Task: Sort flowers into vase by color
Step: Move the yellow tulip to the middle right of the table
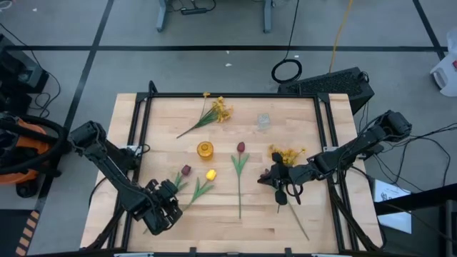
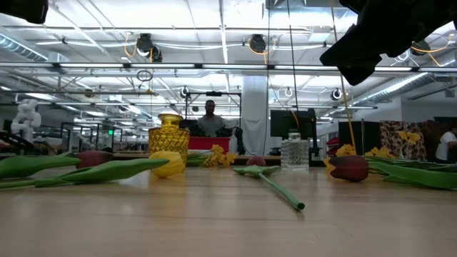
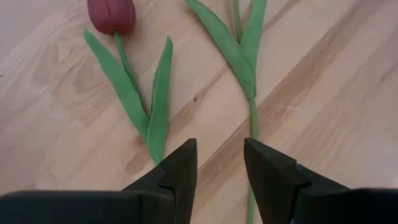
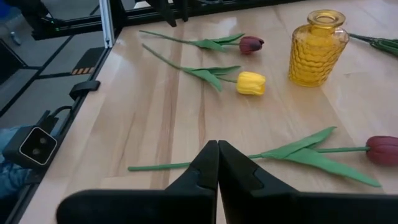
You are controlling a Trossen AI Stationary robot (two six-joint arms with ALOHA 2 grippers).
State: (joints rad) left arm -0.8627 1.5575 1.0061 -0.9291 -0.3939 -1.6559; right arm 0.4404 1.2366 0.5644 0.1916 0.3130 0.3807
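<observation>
Flowers are scattered around the yellow vase (image 1: 205,150): a yellow tulip (image 1: 211,174) and red tulip (image 1: 186,170) just below it, another red tulip (image 1: 240,148) to its right, yellow sprays (image 1: 221,108) above. Left gripper (image 1: 166,207), jaws parted and empty, hovers over the stems below the vase. Right gripper (image 1: 268,175), clenched on nothing, sits well right of it.

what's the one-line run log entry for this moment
left gripper: open, over two tulip stems, holding nothing | right gripper: shut, empty, above table | yellow vase: empty
</observation>
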